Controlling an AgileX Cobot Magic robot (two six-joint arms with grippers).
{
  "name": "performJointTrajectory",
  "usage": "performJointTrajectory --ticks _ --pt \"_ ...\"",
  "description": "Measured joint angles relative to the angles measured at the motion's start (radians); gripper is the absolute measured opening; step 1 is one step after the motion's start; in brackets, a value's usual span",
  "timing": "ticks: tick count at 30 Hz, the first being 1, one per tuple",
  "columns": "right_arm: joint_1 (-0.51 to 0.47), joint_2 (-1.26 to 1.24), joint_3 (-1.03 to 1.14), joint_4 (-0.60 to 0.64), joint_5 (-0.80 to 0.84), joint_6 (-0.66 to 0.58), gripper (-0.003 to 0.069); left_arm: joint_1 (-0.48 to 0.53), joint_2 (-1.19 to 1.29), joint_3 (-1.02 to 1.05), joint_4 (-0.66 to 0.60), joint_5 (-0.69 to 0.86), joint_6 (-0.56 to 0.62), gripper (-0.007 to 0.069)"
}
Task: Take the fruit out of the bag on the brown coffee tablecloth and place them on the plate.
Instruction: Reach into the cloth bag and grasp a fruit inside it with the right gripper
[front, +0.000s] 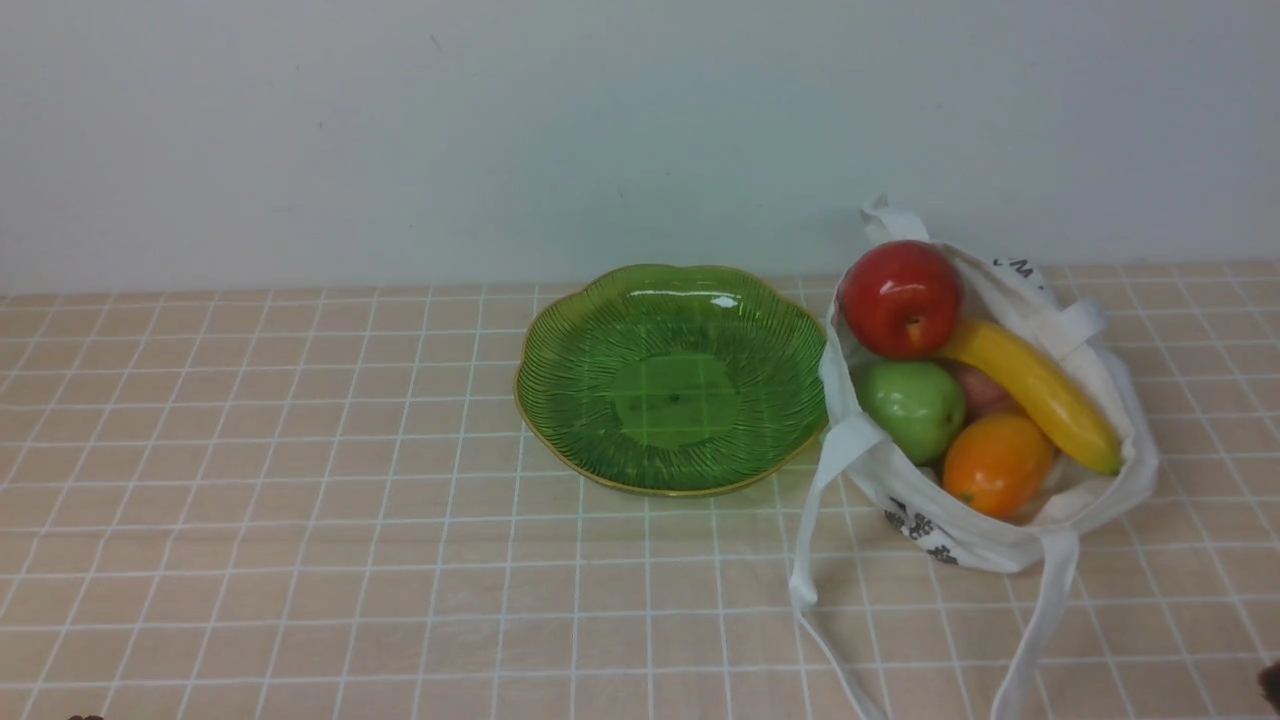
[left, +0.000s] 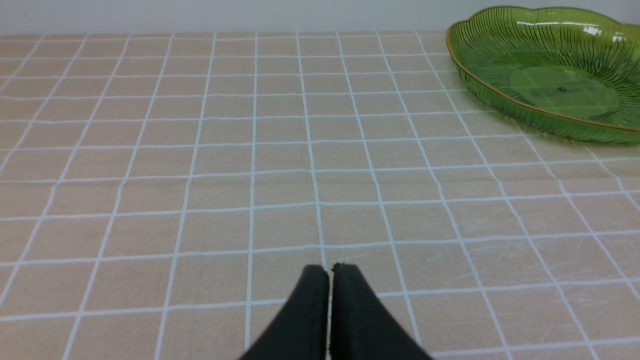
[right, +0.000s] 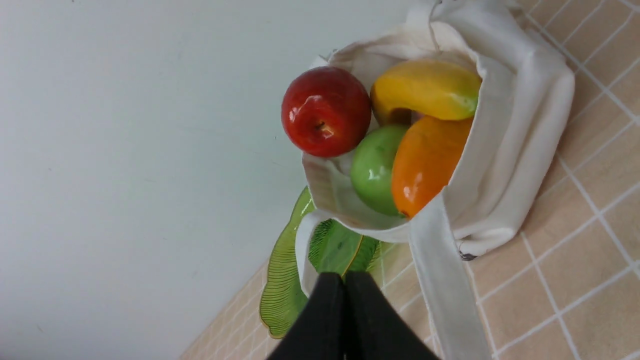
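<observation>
Laid over the counter, a tan tablecloth (front: 300, 430) with a grid of white lines; behind the plate (front: 675, 400), a pale plain wall (front: 560, 130). Left gripper (left: 331, 270) aimed out over the tablecloth, well apart from the plate and to its left; jaws closed, tips together, holding nothing. Right gripper (right: 344, 278) also with jaws closed and nothing between them, on the right of the plate, its wrist camera rolled so that wall and tablecloth meet on a steep slant. Of both arms, almost nothing in the front view: just a dark scrap at each lower edge, too little to read the pose from there.

Just right of the plate, the white cloth bag (front: 1100, 500), mouth open toward the camera, with all visible fruit inside. On the side toward the plate, red apple (front: 902, 300) at the far end of the mouth and green apple (front: 912, 410) below it; a little farther from the plate, orange (front: 998, 465); farthest, banana (front: 1050, 395), slanting down to the right. Mostly hidden between green apple and banana, a pinkish fruit (front: 975, 388). Hard to tell whether bag and plate touch. Straps (front: 1045, 620) trailing toward the camera, cut off at the lower edge. Black print on the cloth, partly folded away and unreadable. In the left wrist view, plate cut off at the edge; in the right, partly covered by bag and strap.
</observation>
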Motion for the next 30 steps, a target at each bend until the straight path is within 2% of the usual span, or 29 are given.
performJointTrajectory --ticks 3,6,11,14,17,20,24,27,30 --pt "0.0 0.0 -0.086 -0.038 0.042 -0.086 -0.0015 0.0 0.0 0.0 0.0 0.0 0.0 -0.0008" --pt "0.0 0.049 -0.204 -0.142 0.147 -0.137 -0.0015 0.0 0.0 0.0 0.0 0.0 0.0 -0.0008" --pt "0.0 0.256 -0.369 -0.361 0.443 -0.113 -0.0015 0.0 0.0 0.0 0.0 0.0 0.0 -0.0008" --pt "0.0 0.414 -0.413 -0.423 0.559 -0.067 -0.0015 0.0 0.0 0.0 0.0 0.0 0.0 -0.0008" --pt "0.0 0.537 -0.42 -0.407 0.565 -0.073 -0.0015 0.0 0.0 0.0 0.0 0.0 0.0 -0.0008" --pt "0.0 0.63 -0.422 -0.336 0.535 -0.143 -0.0015 0.0 0.0 0.0 0.0 0.0 0.0 -0.0008" --pt "0.0 0.766 -0.473 -0.213 0.511 -0.325 0.0002 0.0 0.0 0.0 0.0 0.0 0.0 -0.0008" --pt "0.0 0.851 -0.53 -0.167 0.507 -0.415 0.0039 0.0 0.0 0.0 0.0 0.0 0.0 -0.0008" --pt "0.0 0.935 -0.597 -0.144 0.504 -0.478 0.0122 0.0 0.0 0.0 0.0 0.0 0.0 -0.0008"
